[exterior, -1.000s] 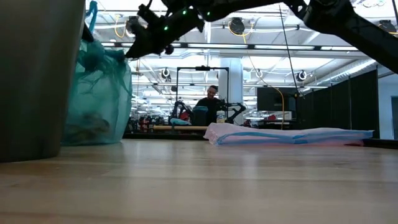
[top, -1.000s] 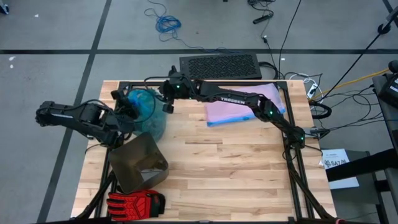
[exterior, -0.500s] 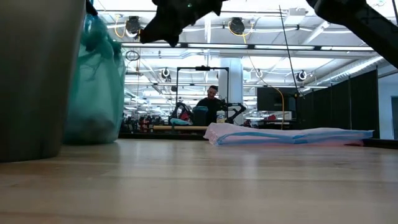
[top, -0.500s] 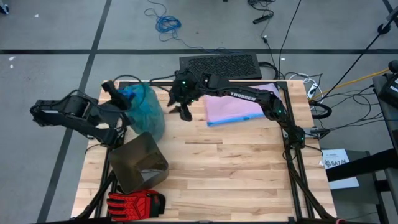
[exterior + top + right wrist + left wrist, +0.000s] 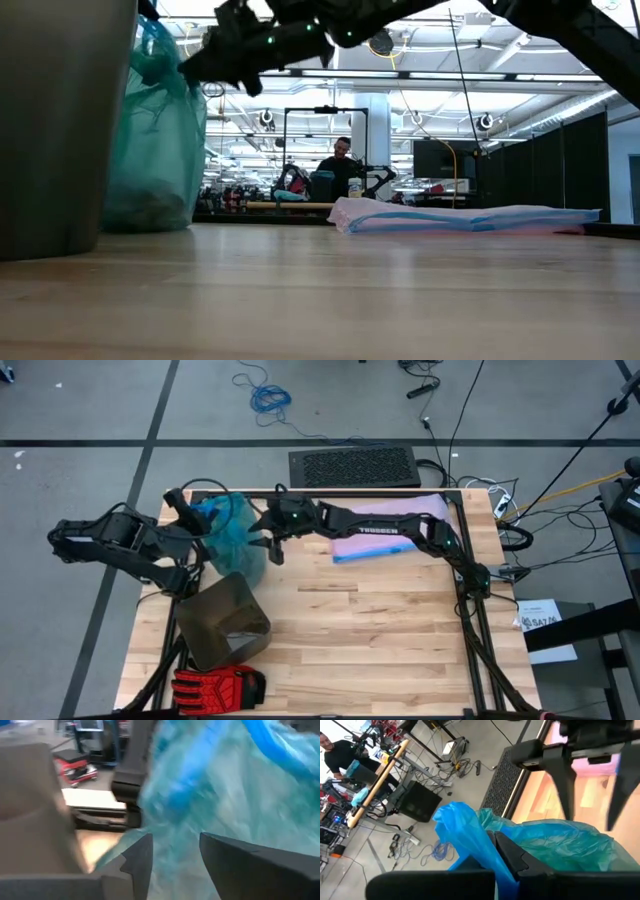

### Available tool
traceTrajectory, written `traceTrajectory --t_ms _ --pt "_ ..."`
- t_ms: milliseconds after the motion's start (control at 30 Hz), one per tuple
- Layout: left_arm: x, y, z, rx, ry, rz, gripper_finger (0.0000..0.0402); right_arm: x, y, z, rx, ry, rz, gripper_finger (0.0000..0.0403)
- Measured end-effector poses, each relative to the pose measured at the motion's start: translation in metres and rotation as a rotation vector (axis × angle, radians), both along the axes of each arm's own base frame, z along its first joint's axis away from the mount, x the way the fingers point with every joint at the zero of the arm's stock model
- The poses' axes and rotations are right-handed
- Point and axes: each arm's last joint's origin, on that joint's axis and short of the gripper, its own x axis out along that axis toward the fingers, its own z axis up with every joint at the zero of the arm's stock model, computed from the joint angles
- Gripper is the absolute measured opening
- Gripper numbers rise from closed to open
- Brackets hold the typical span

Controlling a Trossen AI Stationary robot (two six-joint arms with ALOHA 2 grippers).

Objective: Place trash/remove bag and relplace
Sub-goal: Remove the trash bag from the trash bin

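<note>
The teal bag is already out of the bin and standing on the table just beside it, so the removal step looks done; fitting a fresh liner appears still to come. The left gripper is pinching the bag's blue drawstring loop at the top, fingers closed on it, holding the bag upright. The right gripper is hanging just beside the bag's other side, fingers parted with nothing between them, the teal plastic right ahead of them. A darker lump, probably the trash, is showing through the bag's bottom. The bin is sitting tilted with its mouth showing; nothing is visible inside. A lilac bag is lying flat behind the right arm. A red glove is lying in front of the bin.
</note>
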Motion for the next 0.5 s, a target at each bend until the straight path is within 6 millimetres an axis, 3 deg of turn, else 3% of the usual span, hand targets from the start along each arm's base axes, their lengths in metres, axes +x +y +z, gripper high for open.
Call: traceTrajectory --t_ms 167,333,500 --pt "-0.003 0.001 0.011 0.001 -0.032 -0.007 0.0 0.001 0.004 -0.017 0.018 -0.013 -0.091 0.021" --pt "-0.007 0.001 0.022 -0.007 -0.076 -0.007 0.0 0.005 0.01 -0.007 -0.003 -0.174 -0.143 0.0259" --pt "-0.005 0.001 0.024 -0.016 -0.11 -0.017 0.0 0.009 0.012 -0.004 0.048 -0.285 -0.147 0.0272"
